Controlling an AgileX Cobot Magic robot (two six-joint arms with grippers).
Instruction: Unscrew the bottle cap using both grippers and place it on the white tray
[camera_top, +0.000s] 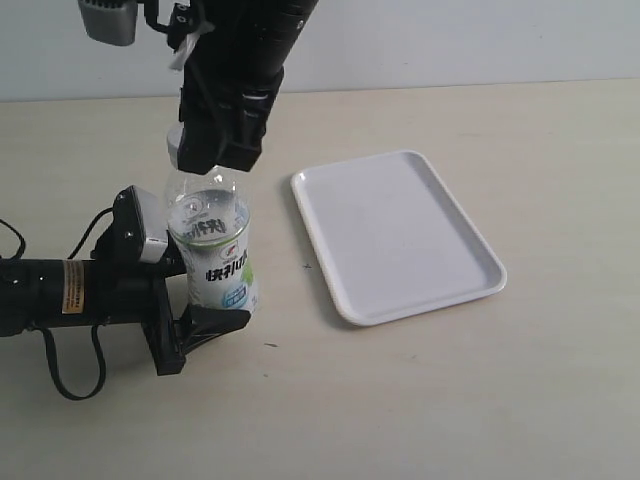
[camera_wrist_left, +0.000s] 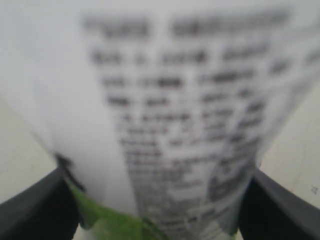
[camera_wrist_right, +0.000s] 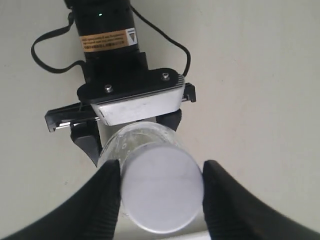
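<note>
Rightward, white tray (camera_top: 400, 235) lies near bottle (camera_top: 215, 255); right gripper (camera_wrist_right: 161, 172) clasps bottle cap (camera_wrist_right: 162, 197).

Your small clear plastic bottle (camera_top: 210, 240) wears a white label with dark characters and a green patch. The round plastic cap (camera_wrist_right: 161, 192) is white. Your left hand (camera_wrist_left: 157, 172) and right hand (camera_wrist_right: 160, 170) are black; a yellow sticker (camera_top: 72, 285) marks the left arm. The flat rectangular tray (camera_top: 400, 235) is white, the desk (camera_top: 500, 400) pale beige.

Cream tabletop (camera_top: 450, 400). White tray (camera_top: 400, 235), right of centre. Clear labelled bottle (camera_top: 215, 250), upright, left of centre. Black cable (camera_top: 60, 387), lower left.
</note>
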